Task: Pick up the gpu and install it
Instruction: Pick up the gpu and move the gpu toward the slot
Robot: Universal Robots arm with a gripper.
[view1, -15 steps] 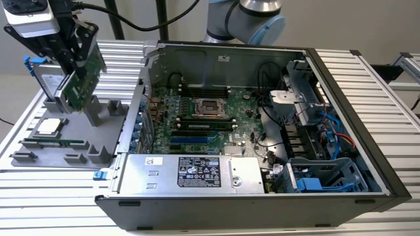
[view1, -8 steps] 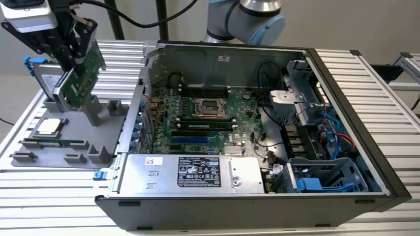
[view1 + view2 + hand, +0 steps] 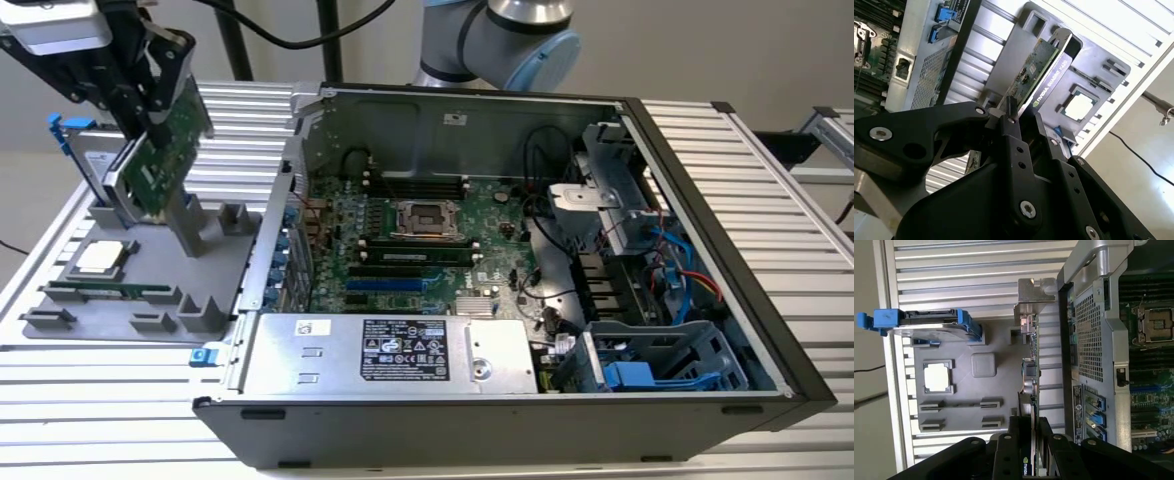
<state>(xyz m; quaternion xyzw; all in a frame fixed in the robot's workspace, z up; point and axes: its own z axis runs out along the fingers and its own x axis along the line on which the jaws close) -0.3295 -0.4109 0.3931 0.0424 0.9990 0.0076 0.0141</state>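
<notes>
Bright, even light; soft shadows.

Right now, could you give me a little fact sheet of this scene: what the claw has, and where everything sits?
gripper: shut on the gpu, at the exterior view's left
gpu pose: tilted, over the gray tray
also on tray: processor chip, memory stick, hard drive with blue rails
computer case: open, motherboard exposed, to the exterior view's right of the tray
install: not yet done

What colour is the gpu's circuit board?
Green. The gpu shows it best in the exterior view.
</notes>
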